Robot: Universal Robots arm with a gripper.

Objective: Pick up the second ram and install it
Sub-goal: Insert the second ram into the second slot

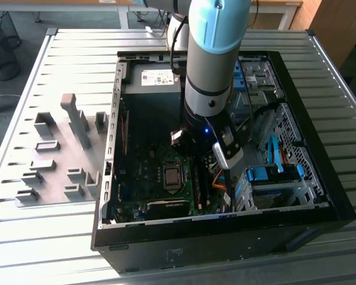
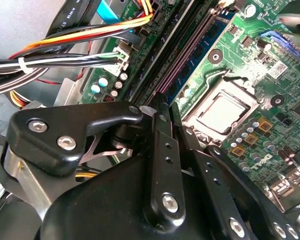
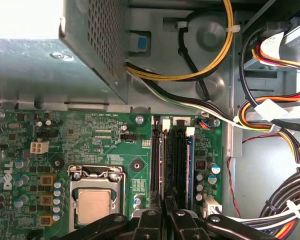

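Observation:
My gripper is down inside the open computer case, over the memory slots beside the processor socket. In both wrist views its black fingers stand nearly together, in line with the slots. The second ram shows as a thin grey-blue edge standing upright in a slot and running straight out from between the fingertips. In the exterior view it is a narrow green strip just beside the gripper. The gripper looks shut on its near end, but the fingers hide the contact itself.
The power supply and bundled cables crowd the slots. Blue drive brackets stand on the exterior view's right. On the table at the exterior view's left is a grey fixture plate with blocks. A black empty slot lies beside the ram.

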